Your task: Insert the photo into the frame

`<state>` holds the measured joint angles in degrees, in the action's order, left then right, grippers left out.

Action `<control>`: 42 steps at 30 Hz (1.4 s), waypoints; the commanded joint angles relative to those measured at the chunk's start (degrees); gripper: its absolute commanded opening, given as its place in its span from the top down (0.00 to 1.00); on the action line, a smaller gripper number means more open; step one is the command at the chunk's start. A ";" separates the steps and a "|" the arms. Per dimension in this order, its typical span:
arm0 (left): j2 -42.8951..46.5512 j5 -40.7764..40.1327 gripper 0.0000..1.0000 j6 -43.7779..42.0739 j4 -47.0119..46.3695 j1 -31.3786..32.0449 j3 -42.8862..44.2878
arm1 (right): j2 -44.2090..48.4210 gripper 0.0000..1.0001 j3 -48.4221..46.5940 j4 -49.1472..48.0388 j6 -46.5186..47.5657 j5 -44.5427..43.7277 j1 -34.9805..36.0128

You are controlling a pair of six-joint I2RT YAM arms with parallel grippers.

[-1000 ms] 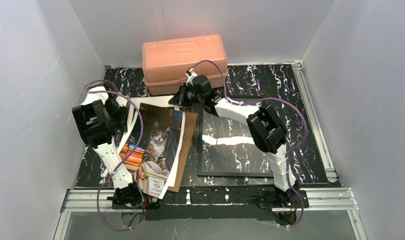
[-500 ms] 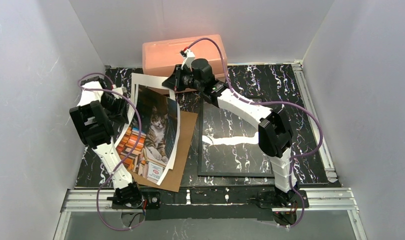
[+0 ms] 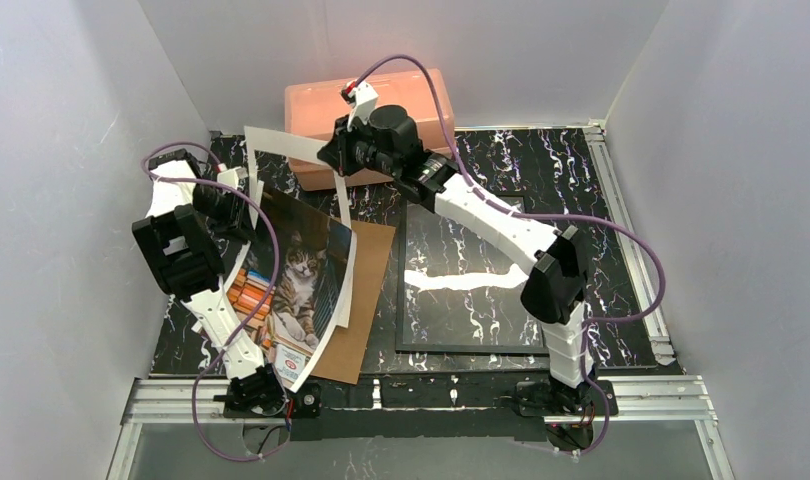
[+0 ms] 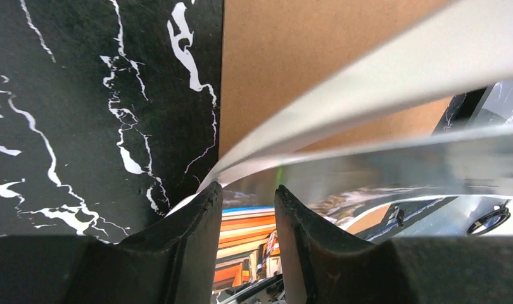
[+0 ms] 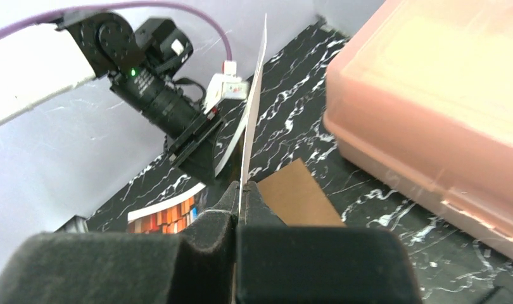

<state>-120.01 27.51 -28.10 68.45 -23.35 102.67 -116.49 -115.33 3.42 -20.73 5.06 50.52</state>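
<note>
White mat sheet [image 3: 281, 145] is clamped in the right fingers [image 5: 209, 215]; photo [image 3: 296, 275] droops lengthwise right by the slightly parted left fingers [image 4: 190, 234], with the frame [image 3: 471, 310] lying off to the right.

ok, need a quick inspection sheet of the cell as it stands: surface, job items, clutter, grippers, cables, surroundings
Surface: black marbled table, no spills seen.
Job's things: photo raised at its far end and curling, near end low on the left; frame flat and empty on the right.
Clutter: brown backing board flat beside the frame; white sheet raised behind the photo; peach box at the back.
Grippers: right gripper shut on the white sheet's far corner; left gripper open at the photo's left edge.
Cables: left arm's purple cable hangs across the photo.
Surroundings: white walls, nothing else seen.
</note>
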 commanded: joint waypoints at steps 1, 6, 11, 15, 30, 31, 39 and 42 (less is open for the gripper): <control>3.23 0.49 0.66 -1.49 0.70 0.16 -2.73 | 6.10 0.99 -4.42 1.37 6.85 -6.73 -0.34; 3.16 1.11 0.66 -1.21 0.29 0.20 -3.35 | 8.07 0.99 -6.25 2.45 9.72 -8.41 -0.27; 3.27 3.73 0.64 -0.58 1.92 0.28 0.38 | 9.69 0.99 -9.02 4.22 11.10 -9.81 -0.33; 3.39 6.69 0.59 -0.54 4.95 0.53 5.91 | 11.89 0.99 -10.85 5.10 11.43 -10.11 -0.33; 12.67 24.01 0.02 4.90 1.48 6.08 15.40 | 24.51 0.99 -8.69 7.98 2.32 1.54 -0.32; 13.98 23.85 0.02 5.50 -0.13 6.77 14.30 | 25.34 0.99 -7.42 8.12 1.34 2.55 -0.34; 19.87 27.61 0.02 6.18 -3.93 7.18 8.75 | 33.81 0.99 1.09 8.14 -2.99 3.80 -0.34; 22.11 29.96 0.02 2.98 -2.26 7.19 7.11 | 35.47 0.99 2.28 9.81 -3.44 2.70 -0.27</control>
<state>-102.17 52.47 -22.35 64.77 -15.77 111.92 -84.12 -114.26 12.53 -21.93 7.97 50.33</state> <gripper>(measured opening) 0.981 0.033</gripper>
